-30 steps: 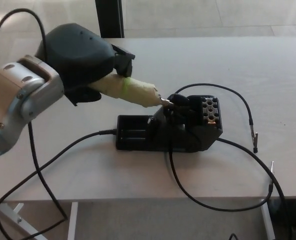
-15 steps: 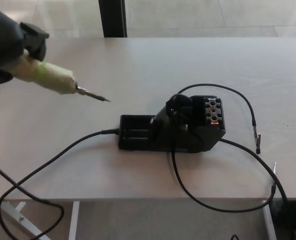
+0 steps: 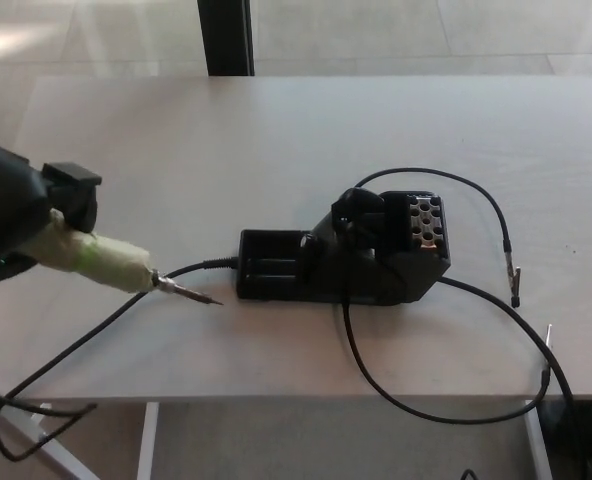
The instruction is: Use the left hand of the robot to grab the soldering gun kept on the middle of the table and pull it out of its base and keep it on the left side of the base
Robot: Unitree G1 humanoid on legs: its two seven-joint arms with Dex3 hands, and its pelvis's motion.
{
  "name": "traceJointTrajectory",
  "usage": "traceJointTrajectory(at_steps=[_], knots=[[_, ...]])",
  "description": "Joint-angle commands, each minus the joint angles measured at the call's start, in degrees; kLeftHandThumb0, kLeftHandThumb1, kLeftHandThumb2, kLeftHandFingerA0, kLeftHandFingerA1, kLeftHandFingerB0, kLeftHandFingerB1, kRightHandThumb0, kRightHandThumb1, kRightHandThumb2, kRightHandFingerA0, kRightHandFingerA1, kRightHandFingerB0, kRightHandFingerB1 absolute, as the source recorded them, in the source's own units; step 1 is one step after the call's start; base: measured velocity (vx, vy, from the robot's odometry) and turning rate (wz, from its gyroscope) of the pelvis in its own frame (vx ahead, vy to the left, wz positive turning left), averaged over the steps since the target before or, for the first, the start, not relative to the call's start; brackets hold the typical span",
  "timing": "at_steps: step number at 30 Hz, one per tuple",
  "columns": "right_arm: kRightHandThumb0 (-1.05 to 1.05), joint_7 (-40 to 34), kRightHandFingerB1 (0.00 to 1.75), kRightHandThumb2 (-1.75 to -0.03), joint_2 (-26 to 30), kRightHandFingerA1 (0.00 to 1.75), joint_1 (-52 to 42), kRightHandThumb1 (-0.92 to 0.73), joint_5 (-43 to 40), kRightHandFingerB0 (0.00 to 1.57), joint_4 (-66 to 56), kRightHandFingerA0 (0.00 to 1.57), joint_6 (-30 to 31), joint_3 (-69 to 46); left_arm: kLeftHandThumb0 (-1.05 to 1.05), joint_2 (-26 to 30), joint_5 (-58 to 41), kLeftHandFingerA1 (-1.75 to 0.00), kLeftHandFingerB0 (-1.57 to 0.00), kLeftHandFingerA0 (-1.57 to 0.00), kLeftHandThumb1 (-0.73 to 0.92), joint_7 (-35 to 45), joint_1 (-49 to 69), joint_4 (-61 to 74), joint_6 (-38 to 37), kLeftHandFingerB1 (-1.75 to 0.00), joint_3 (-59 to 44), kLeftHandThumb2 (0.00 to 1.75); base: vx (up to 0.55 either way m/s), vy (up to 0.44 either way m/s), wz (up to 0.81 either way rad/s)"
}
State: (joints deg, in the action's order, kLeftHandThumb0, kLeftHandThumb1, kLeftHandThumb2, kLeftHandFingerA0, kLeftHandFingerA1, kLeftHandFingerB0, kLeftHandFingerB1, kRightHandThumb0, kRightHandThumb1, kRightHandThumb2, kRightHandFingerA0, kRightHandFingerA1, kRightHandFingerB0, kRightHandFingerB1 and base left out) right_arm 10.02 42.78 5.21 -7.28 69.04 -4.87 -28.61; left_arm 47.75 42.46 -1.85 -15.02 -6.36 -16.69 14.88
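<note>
In the head view, my left robot hand (image 3: 16, 228) is clamped on the soldering gun (image 3: 101, 260), which is now fully out of the base (image 3: 341, 255) and low on the left of it, tip close over the worktop (image 3: 276, 140). Half a second ago it was held higher and farther from me, and a second ago its tip was at the base. I judge only putting it down and letting go remains; the right robot hand does not show.

The left hand (image 3: 16, 215) grips the soldering gun (image 3: 111, 262), tip pointing toward four o'clock, at nine o'clock from the base (image 3: 341, 255) on the counter (image 3: 276, 130).
</note>
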Motion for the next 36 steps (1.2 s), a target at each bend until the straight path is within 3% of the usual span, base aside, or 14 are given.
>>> traceJointTrajectory(at_steps=[1,8,11,12,15,19,21,22,24,25,27,31,35,36], knots=[[-0.49,-1.0,0.51,-0.85,1.2,0.73,0.5,-0.51,-0.9,0.33,0.0,0.58,-1.5,-0.1,-0.14,-3.5,1.9,-1.71,-0.73,-0.82,0.63,-1.2,-0.4,-2.1,-0.5,-1.42,1.3,0.81,0.0,0.0,0.0],[-0.5,-0.6,0.51,-0.86,1.0,0.74,0.7,-0.51,-1.5,0.32,0.1,0.6,-1.2,-0.7,-0.13,-10.4,2.7,-1.73,-0.7,-0.83,0.69,-2.5,-1.2,-6.7,-1.5,-1.45,5.0,0.76,0.0,0.0,0.0],[-0.49,0.0,0.51,-0.87,1.0,0.72,0.2,-0.51,-1.6,0.31,-0.2,0.55,-1.2,-0.7,-0.11,-12.2,3.4,-1.63,-0.82,-0.98,0.68,0.6,-1.4,-7.1,-0.5,-0.99,7.4,0.73,0.0,0.0,0.0],[-0.45,-0.1,0.38,-0.59,1.1,0.68,0.1,-0.65,-1.6,0.38,-0.3,0.59,-1.2,-0.6,-0.12,-12.2,3.2,-1.65,-0.78,-0.96,0.7,1.7,-1.6,-7.0,-0.4,-0.85,7.7,0.72,0.0,0.0,0.0],[-0.48,0.0,0.51,-0.87,1.1,0.71,0.3,-0.51,-1.6,0.32,-0.1,0.55,-1.2,-0.5,-0.16,-12.2,2.8,-1.63,-0.69,-0.92,0.7,2.8,-2.1,-7.7,-0.8,-0.77,8.5,0.74,0.0,0.0,0.0],[-0.49,0.0,0.51,-0.87,1.1,0.71,0.3,-0.5,-1.8,0.32,0.2,0.56,-1.5,-0.4,-0.3,-11.2,5.0,-1.2,-0.43,-0.71,0.73,5.4,-3.0,-7.3,1.5,-0.53,9.4,0.62,0.0,0.0,0.0],[-0.5,-0.2,0.51,-0.85,1.2,0.72,0.3,-0.51,-1.7,0.32,0.1,0.57,-1.2,-0.3,-0.33,-8.8,9.1,-0.75,-0.11,-0.52,0.5,9.0,-4.1,-6.1,3.4,-0.51,10.7,0.99,0.0,0.0,0.0],[-0.5,-0.2,0.51,-0.85,1.1,0.72,0.4,-0.51,-1.9,0.31,0.1,0.57,-1.2,-0.4,-0.5,-7.5,12.4,-0.52,-0.11,-0.17,0.7,11.2,-4.6,-5.0,5.5,-0.32,11.6,0.62,0.0,0.0,0.0],[-0.5,-0.3,0.51,-0.85,1.1,0.72,0.4,-0.51,-1.9,0.31,0.2,0.57,-1.2,-0.4,-0.5,-7.7,12.4,-0.52,-0.11,-0.17,0.7,11.4,-5.0,-5.3,5.7,-0.32,11.9,0.62,0.0,0.0,0.0],[-0.51,-0.3,0.5,-0.85,1.3,0.73,0.5,-0.51,-1.7,0.31,0.2,0.58,-1.0,-0.2,-0.6,-6.6,14.6,-0.05,-0.07,0.0,0.6,12.9,-4.9,-4.2,7.6,-0.26,12.0,0.8,0.0,0.0,0.0],[-0.47,-0.4,0.37,-0.59,1.3,0.69,0.5,-0.64,-1.6,0.37,0.3,0.61,-1.2,0.0,-0.68,-6.0,15.0,-0.19,0.0,0.0,0.46,14.3,-4.9,-3.6,8.6,-0.12,11.9,0.8,0.0,0.0,0.0],[-0.53,0.0,0.5,-0.87,1.3,0.74,0.5,-0.5,-2.0,0.28,0.3,0.59,-0.8,-0.1,-0.63,-5.0,15.5,0.0,0.0,0.0,0.59,15.1,-4.5,-1.8,9.2,0.0,11.2,0.77,0.0,0.0,0.0],[-0.52,0.0,0.35,-0.6,1.5,0.69,-0.2,-0.65,-1.1,0.32,0.0,0.59,-0.5,1.2,-0.72,-3.4,15.7,0.0,0.0,0.0,0.65,10.4,-3.1,1.5,8.1,0.0,8.7,0.6,0.0,0.0,0.0],[-0.55,0.2,0.48,-0.87,1.6,0.72,-0.2,-0.51,-1.1,0.24,-0.1,0.56,0.0,1.4,-0.75,-3.3,13.6,0.0,0.0,0.0,0.59,10.7,-2.4,2.9,7.6,0.0,7.1,0.71,0.0,0.0,0.0]])
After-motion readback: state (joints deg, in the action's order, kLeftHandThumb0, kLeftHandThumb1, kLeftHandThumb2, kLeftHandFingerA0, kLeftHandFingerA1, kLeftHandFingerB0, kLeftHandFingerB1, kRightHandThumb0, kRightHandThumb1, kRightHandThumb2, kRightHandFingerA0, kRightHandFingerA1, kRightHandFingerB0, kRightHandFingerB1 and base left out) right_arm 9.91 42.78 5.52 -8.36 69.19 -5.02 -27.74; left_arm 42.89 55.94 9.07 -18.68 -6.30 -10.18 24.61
